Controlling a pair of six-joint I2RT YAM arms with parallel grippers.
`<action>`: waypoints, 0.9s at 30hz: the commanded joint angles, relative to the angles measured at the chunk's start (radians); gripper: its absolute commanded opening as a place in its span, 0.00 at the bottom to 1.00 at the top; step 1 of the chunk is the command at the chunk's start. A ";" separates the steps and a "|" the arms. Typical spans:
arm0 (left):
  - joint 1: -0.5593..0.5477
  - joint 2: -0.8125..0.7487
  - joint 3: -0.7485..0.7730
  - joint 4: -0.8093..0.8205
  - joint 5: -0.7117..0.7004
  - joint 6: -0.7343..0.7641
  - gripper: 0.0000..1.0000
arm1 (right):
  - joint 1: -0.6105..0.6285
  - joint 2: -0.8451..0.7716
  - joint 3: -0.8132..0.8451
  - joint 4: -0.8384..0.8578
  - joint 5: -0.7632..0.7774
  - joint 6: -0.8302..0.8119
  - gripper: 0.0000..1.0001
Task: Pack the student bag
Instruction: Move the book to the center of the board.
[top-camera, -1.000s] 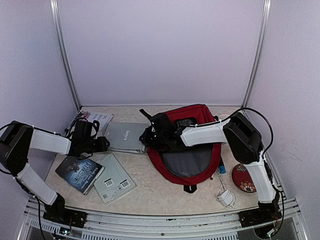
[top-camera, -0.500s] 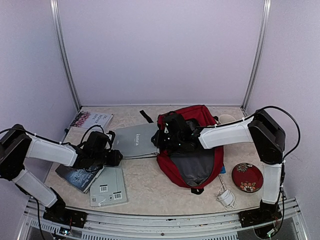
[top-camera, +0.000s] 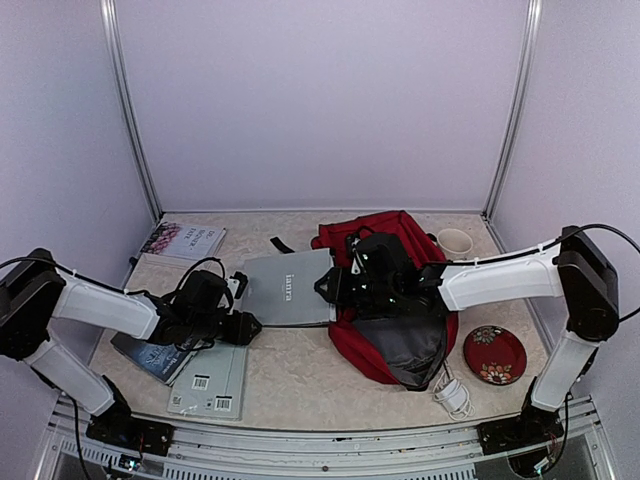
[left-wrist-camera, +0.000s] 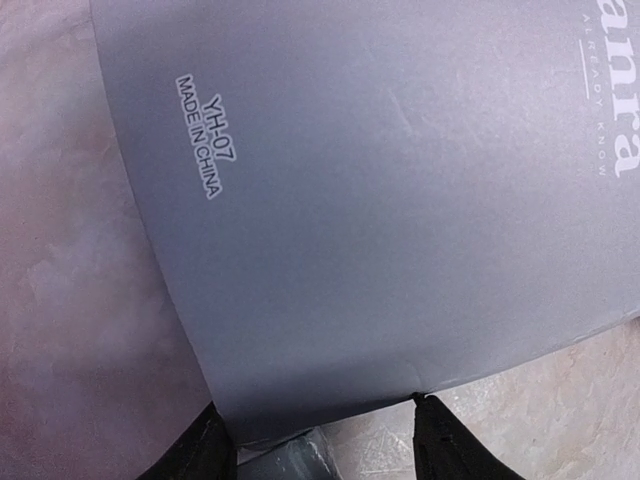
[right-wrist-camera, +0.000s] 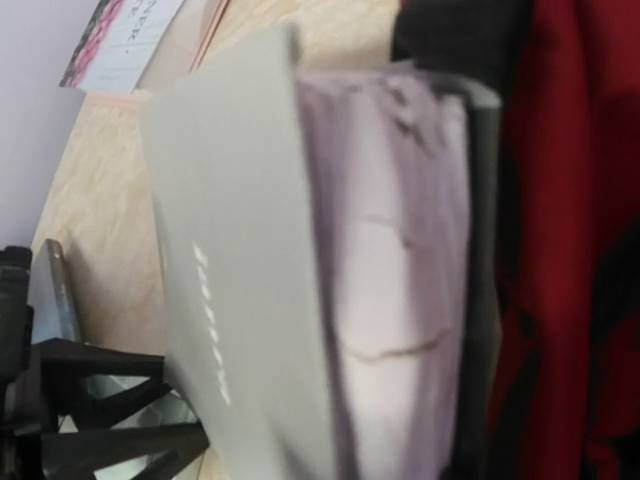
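the student bag (top-camera: 352, 340) lies on the right half of the counter (top-camera: 300, 385), its mouth open towards the left and the grey lining showing. packing looks barely begun. the grey folder (top-camera: 285, 285) is tilted, its bag-side edge raised, just outside that mouth, not yet in. the left tool (top-camera: 243, 326) is at the folder's near left corner, its fingers standing wide with the folder's edge between them. the right tool (top-camera: 335, 287) is at the folder's bag-side edge; i cannot tell whether it grips. also left to pack, as i judge it: a grey booklet (top-camera: 208, 378), a dark book (top-camera: 148, 352), a pink-and-white book (top-camera: 185, 240), perhaps the white cable (top-camera: 453, 392).
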 joint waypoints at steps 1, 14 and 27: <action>-0.037 0.047 0.028 0.107 0.154 0.043 0.59 | -0.008 -0.017 0.007 -0.002 -0.149 -0.016 0.49; -0.010 0.111 0.040 0.123 0.186 0.072 0.59 | -0.038 0.002 0.179 -0.268 -0.115 -0.129 0.71; 0.008 0.142 0.044 0.142 0.216 0.092 0.60 | -0.078 -0.083 0.106 -0.311 0.005 -0.065 0.84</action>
